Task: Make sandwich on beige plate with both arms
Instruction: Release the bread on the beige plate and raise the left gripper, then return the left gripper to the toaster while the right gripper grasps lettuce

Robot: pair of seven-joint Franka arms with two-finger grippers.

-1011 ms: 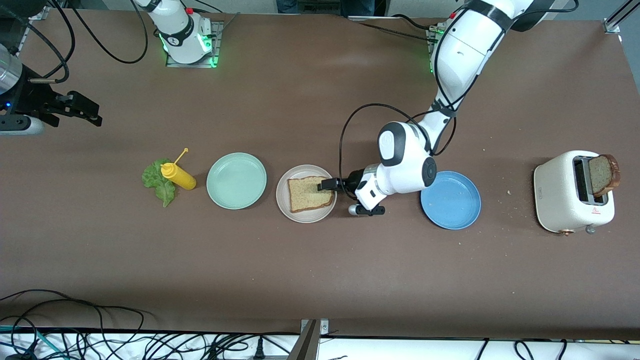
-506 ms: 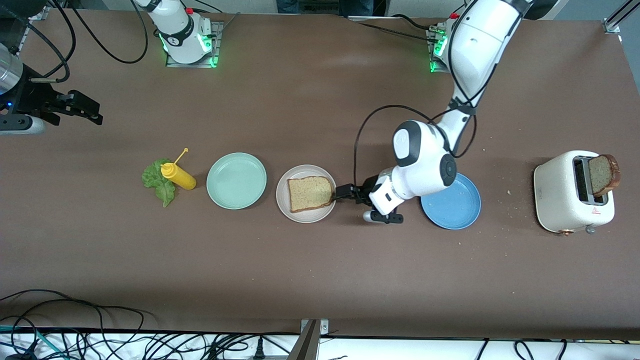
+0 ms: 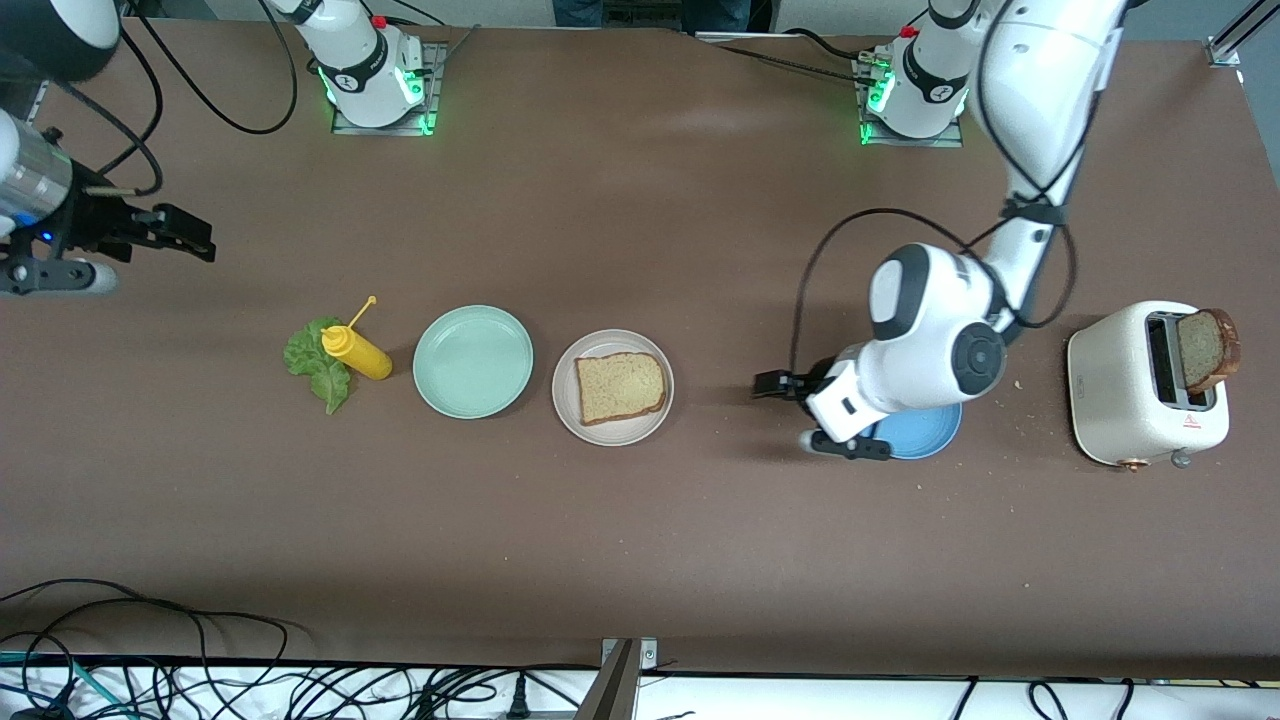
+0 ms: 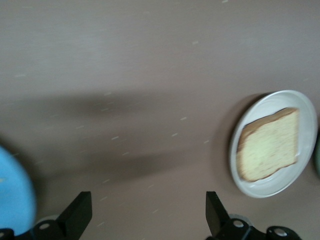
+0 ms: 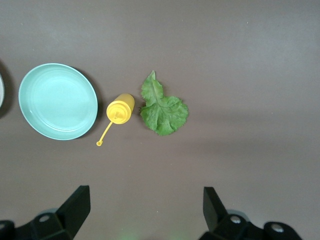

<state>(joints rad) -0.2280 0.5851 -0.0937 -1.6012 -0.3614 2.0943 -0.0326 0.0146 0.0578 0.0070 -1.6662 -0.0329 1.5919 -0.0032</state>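
Observation:
One slice of light-brown bread [image 3: 620, 386] lies flat on the beige plate [image 3: 612, 432] mid-table; the left wrist view shows the same slice [image 4: 270, 145] on the plate [image 4: 265, 187]. My left gripper [image 3: 768, 387] hangs open and empty over bare table between the beige plate and the blue plate [image 3: 925, 440]; its jaws [image 4: 148, 210] stand wide apart. A second bread slice [image 3: 1208, 348] sticks up from the white toaster [image 3: 1145, 385]. The green lettuce leaf [image 3: 315, 362] lies on the table, also seen from the right wrist [image 5: 162, 110]. My right gripper [image 3: 195, 235] waits open [image 5: 145, 205] at the right arm's end.
A yellow squeeze bottle [image 3: 357, 352] lies against the lettuce, between it and the mint-green plate [image 3: 473, 361]. The left arm covers most of the blue plate. Crumbs dot the table by the toaster. Cables run along the table edge nearest the camera.
The left gripper has drawn back from the bread on the beige plate toward the blue plate, leaving the slice lying there. The right arm has shifted slightly.

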